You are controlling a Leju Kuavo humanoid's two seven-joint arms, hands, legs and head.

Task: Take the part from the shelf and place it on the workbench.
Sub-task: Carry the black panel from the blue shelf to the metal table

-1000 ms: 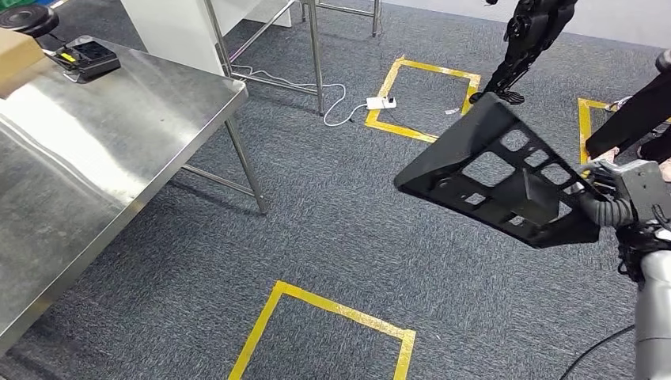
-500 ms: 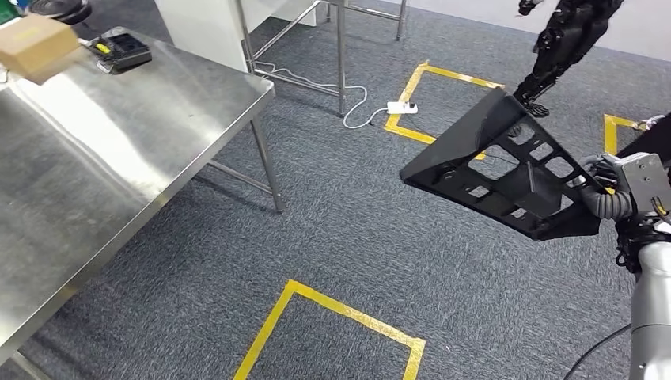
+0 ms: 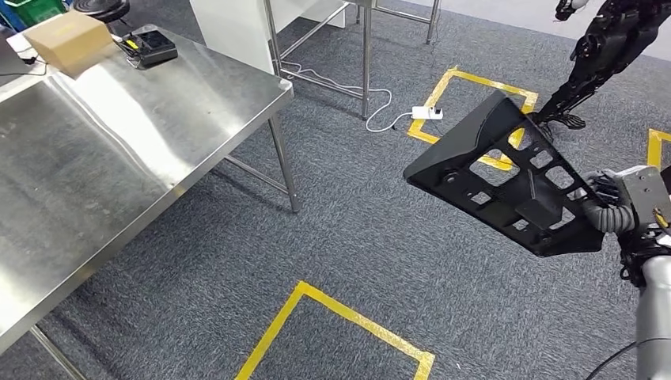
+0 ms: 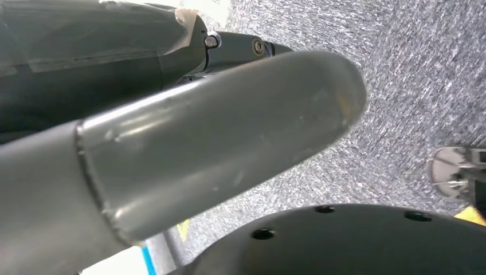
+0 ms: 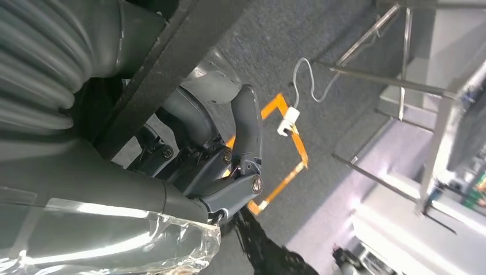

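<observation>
One black part (image 3: pixel 506 178), a flat triangular frame pierced with cut-outs, is carried in the air by the right hand (image 3: pixel 613 207), which grips its near edge at the right of the head view. The part slopes up and away from the hand toward the left, over grey carpet (image 3: pixel 380 261), well apart from the workbench (image 3: pixel 119 150). In the right wrist view the dark fingers (image 5: pixel 243 137) curl under the part's black edge (image 5: pixel 166 63), with the ribbed grey cover beside them.

The steel workbench lies far to the left of the holding hand; at its far end sit a cardboard box (image 3: pixel 70 39) and a small black device (image 3: pixel 150 46) with a yellow mark, too small to read. No writing on the part, box or device can be made out.

Beyond the part, yellow tape squares (image 3: pixel 475 103) mark the carpet, and a white power strip (image 3: pixel 426 113) with its cable lies beside one of them. Another yellow tape square (image 3: pixel 348 324) lies nearer, below and to the left of the hand.

The left hand (image 4: pixel 189 143) appears in its wrist view as a thick grey thumb over carpet; whether its fingers are spread or closed cannot be told.
</observation>
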